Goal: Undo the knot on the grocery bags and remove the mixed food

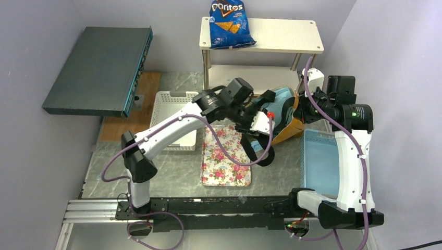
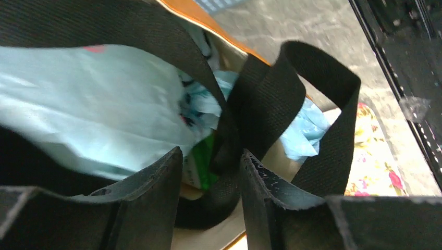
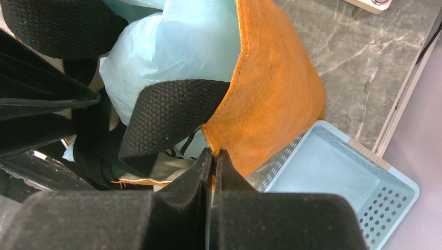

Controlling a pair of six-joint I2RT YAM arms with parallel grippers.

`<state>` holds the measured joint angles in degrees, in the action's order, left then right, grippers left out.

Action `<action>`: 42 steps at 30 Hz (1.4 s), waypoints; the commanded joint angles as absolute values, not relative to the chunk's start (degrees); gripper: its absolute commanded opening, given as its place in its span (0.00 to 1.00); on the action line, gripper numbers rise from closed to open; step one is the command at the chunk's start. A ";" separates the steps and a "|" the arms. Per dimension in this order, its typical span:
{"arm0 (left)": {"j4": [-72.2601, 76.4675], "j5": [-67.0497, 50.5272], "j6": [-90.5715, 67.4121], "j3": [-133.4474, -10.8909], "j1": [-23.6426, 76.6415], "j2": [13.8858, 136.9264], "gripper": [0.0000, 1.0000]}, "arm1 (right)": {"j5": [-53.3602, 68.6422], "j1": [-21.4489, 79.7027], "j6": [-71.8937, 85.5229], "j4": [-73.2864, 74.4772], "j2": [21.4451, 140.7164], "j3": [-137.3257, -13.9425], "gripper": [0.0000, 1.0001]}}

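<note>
my left arm reaches from its base up and across to the tote [image 1: 292,127], elbow bent, wrist tipped down over the bag's mouth. the left gripper [image 2: 211,195] is released: its fingers [image 2: 156,203] stand apart with a black strap [image 2: 271,94] running through the gap, and there is daylight on one side of the webbing. right there the straps cross and bunch, and i cannot tell whether they are tied.

my right arm stands tall beside the tote and bends in toward its far rim. the right gripper [image 3: 211,166] is clenched, tips right at the orange rim. i cannot tell whether any fabric is nipped between them.

the tote sits on the grey marbled desk [image 1: 281,174], sagging open. the light-blue plastic bag [image 3: 187,47] fills its top, and a sliver of green packaging [image 2: 200,164] shows beneath it.

in front of the tote lies a floral tray [image 1: 224,161]. a pale blue basket [image 1: 319,166] is just right of the tote and a white basket [image 1: 172,112] is left of it. behind the tote a white shelf [image 1: 281,34] carries a blue doritos bag [image 1: 229,23]. far left of the tote a dark flat box [image 1: 96,70] sits raised. the walls are plain pale grey.
</note>
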<state>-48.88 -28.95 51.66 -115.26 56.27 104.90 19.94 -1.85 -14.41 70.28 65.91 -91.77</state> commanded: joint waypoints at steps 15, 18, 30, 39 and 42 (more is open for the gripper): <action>-55.04 -27.82 55.13 -116.88 56.78 103.59 0.00 | 19.22 -2.21 -12.92 68.46 65.08 -92.99 0.00; -49.17 -28.21 51.24 -119.37 56.78 101.54 0.00 | 19.64 -2.24 -13.04 68.21 65.03 -92.54 0.00; -1.70 -8.17 20.61 -134.50 49.45 112.72 0.00 | 22.40 -2.33 -13.96 68.20 64.04 -91.75 0.00; 5.39 -6.81 20.39 -142.38 49.06 127.02 0.07 | 25.10 -2.29 -14.91 68.98 65.05 -94.14 0.00; 2.51 -3.79 20.12 -143.64 48.27 128.72 0.33 | 26.46 -2.37 -14.15 68.67 65.95 -95.14 0.00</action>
<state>0.73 -7.99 21.30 -139.55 47.68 129.27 23.62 -2.17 -14.76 70.17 65.19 -91.85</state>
